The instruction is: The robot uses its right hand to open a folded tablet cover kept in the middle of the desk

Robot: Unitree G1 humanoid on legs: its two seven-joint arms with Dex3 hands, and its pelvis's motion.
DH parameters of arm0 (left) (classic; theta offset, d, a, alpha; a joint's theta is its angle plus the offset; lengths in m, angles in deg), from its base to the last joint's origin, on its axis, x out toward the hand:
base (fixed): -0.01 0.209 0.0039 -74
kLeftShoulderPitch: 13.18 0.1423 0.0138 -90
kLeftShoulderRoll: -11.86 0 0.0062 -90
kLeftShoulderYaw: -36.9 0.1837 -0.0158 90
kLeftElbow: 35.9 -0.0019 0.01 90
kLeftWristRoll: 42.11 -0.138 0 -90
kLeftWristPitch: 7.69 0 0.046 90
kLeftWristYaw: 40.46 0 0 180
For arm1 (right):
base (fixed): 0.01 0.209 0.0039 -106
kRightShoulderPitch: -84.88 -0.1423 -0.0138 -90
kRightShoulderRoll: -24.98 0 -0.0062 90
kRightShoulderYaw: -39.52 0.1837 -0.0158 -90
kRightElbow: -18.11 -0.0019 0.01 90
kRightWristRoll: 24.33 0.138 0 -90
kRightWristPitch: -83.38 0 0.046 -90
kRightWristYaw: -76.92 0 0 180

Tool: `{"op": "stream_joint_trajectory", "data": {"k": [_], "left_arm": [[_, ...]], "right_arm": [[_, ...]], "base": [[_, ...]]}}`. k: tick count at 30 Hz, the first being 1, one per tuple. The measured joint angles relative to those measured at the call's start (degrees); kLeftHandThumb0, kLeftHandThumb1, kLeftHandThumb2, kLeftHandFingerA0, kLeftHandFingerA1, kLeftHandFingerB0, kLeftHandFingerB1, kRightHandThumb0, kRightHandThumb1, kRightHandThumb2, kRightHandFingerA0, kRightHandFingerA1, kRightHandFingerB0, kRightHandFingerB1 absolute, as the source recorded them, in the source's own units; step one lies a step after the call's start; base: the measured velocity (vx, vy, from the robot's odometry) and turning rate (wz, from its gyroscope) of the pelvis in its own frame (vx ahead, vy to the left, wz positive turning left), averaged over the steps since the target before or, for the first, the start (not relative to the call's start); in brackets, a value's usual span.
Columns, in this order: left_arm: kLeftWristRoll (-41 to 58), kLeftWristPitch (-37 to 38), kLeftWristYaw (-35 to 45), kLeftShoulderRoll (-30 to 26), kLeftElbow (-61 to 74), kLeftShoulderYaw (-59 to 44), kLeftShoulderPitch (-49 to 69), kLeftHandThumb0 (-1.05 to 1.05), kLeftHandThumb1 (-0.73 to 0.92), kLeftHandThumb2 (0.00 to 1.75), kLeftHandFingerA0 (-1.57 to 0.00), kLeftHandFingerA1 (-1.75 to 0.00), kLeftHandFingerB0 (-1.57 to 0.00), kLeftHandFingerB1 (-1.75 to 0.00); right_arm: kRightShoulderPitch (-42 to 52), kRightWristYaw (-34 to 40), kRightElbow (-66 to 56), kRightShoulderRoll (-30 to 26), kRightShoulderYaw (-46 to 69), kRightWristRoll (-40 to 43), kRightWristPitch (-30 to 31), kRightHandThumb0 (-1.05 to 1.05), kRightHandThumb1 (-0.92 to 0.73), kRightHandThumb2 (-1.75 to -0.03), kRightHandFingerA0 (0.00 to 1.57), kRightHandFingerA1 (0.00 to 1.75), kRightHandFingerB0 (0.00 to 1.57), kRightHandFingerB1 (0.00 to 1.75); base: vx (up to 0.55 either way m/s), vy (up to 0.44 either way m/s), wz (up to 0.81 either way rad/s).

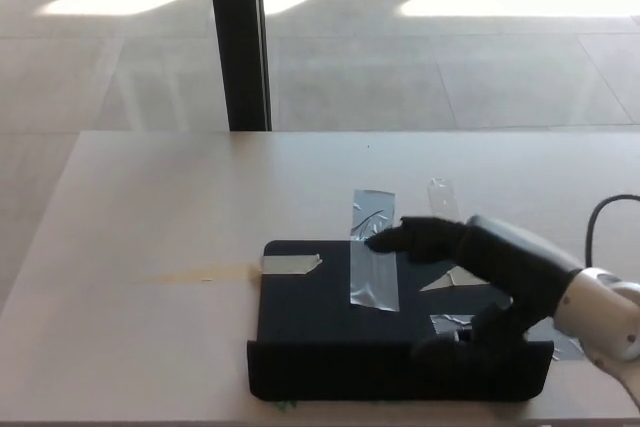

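A black tablet cover point(330, 312) lies folded in the middle of the desk point(150, 207), held down by strips of grey and beige tape; its raised flap point(340, 371) runs along the near edge. My right hand point(455, 272) reaches in from the right and hovers over the cover's right half, fingers spread apart. Its upper fingertips point(385, 238) point left over the grey tape strip point(373, 257), while the thumb point(445, 347) hangs by the flap. It holds nothing. The left hand does not show.
A dark vertical post point(238, 37) stands behind the desk's far edge. A beige tape strip point(290, 265) sits on the cover's left corner. A black cable point(605, 209) loops near my right wrist. The tiled floor lies beyond the desk.
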Motion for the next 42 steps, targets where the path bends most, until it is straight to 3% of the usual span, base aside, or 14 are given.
{"op": "stream_joint_trajectory", "data": {"k": [4,5,8,12,14,15,18,20,22,23,27,31,33,42], "left_arm": [[0.62,0.00,-0.01,-0.28,-0.02,0.05,-0.14,-0.42,0.39,0.63,-0.81,-0.88,-0.80,-0.81],[0.83,0.00,-0.02,-0.37,-0.03,0.06,-0.15,-0.39,0.39,0.62,-0.80,-0.88,-0.77,-0.81],[1.31,0.00,-0.02,-0.44,-0.12,0.17,-0.29,-0.38,0.40,0.62,-0.83,-0.88,-0.79,-0.82],[1.57,0.00,-0.03,-0.51,-0.20,1.28,-0.49,-0.39,0.29,0.82,-0.82,-0.88,-0.73,-0.82],[1.60,-0.01,-0.08,-0.58,-0.20,1.91,-0.51,-0.39,0.28,0.82,-0.83,-0.89,-0.75,-0.83],[1.63,-0.01,-0.08,-0.67,-0.20,2.42,-0.61,-0.39,0.39,0.61,-0.81,-0.87,-0.79,-0.80],[1.74,0.00,-0.07,-1.10,-0.23,3.24,-0.73,-0.39,0.40,0.60,-0.81,-0.86,-0.79,-0.80],[1.79,0.00,-0.09,-1.33,-0.31,3.49,-0.79,-0.40,0.39,0.61,-0.85,-0.89,-0.81,-0.82],[1.82,0.00,-0.10,-1.40,-0.32,3.61,-0.78,-0.42,0.27,0.81,-0.89,-0.92,-0.79,-0.85],[1.83,0.00,-0.09,-1.41,-0.32,3.72,-0.84,-0.40,0.28,0.82,-0.87,-0.91,-0.79,-0.85],[1.83,0.00,-0.10,-1.41,-0.34,3.89,-0.90,-0.38,0.40,0.62,-0.85,-0.88,-0.81,-0.83],[1.83,0.00,-0.08,-1.42,-0.34,4.11,-0.94,-0.40,0.39,0.62,-0.82,-0.87,-0.76,-0.80],[1.83,0.00,-0.09,-1.42,-0.34,4.13,-0.94,-0.40,0.39,0.62,-0.83,-0.88,-0.77,-0.81],[1.87,0.00,-0.09,-1.50,-0.35,4.13,-0.92,-0.40,0.39,0.62,-0.80,-0.87,-0.78,-0.80]], "right_arm": [[-0.24,-2.70,1.29,-0.80,-4.92,-3.01,0.64,-0.83,-0.54,-0.57,0.30,0.50,0.28,0.30],[-0.24,-3.57,1.59,-1.08,-6.43,-4.09,0.78,-0.81,-0.52,-0.60,0.51,1.37,0.29,0.32],[-0.75,-4.23,2.24,-1.32,-8.69,-6.50,0.84,-0.82,-0.50,-0.60,0.64,1.61,0.29,0.32],[-1.68,-4.07,3.52,-1.32,-10.42,-9.87,1.01,-0.79,-0.52,-0.58,0.53,1.32,0.27,0.31],[-1.68,-4.07,3.86,-1.26,-11.06,-11.11,1.19,-0.77,-0.51,-0.59,0.52,1.57,0.29,0.32],[-1.65,-4.00,4.02,-1.19,-11.38,-12.18,1.38,-0.74,-0.52,-0.56,0.52,1.32,0.28,0.32],[-0.28,-3.50,2.67,-1.16,-11.30,-14.42,2.10,-0.82,-0.42,-0.71,0.59,1.24,0.24,0.39],[1.39,-3.11,0.65,-1.17,-10.64,-15.63,3.02,-0.78,-0.55,-0.58,0.36,0.57,0.28,0.32],[2.87,-2.90,-1.37,-1.21,-9.93,-16.24,3.67,-0.73,-0.54,-0.57,0.33,0.45,0.29,0.33],[4.71,-2.47,-3.51,-1.21,-9.10,-16.73,4.15,-0.70,-0.42,-0.80,0.29,0.52,0.24,0.44],[10.72,-1.00,-9.32,-1.35,-6.45,-17.71,5.37,-0.69,-0.54,-0.57,0.32,0.45,0.29,0.32],[16.37,0.04,-14.44,-1.53,-4.17,-18.23,6.59,-0.71,-0.43,-0.81,0.31,0.54,0.24,0.45],[19.33,0.73,-17.00,-1.65,-2.99,-18.40,6.79,-0.70,-0.55,-0.58,0.33,0.46,0.29,0.33],[30.50,4.12,-26.55,-1.84,0.06,-19.72,6.79,-0.70,-0.55,-0.57,0.44,0.62,0.31,0.32]], "base": [[0.00,0.000,0.00],[0.00,0.000,0.00],[0.00,0.000,0.00],[0.00,0.000,0.00],[0.00,0.000,0.00],[0.00,0.000,0.00],[0.00,0.000,0.00],[0.00,0.000,0.00],[0.00,0.000,0.00],[0.00,0.000,0.00],[0.00,0.000,0.00],[0.00,0.000,0.00],[0.00,0.000,0.00],[0.00,0.000,0.00]]}}
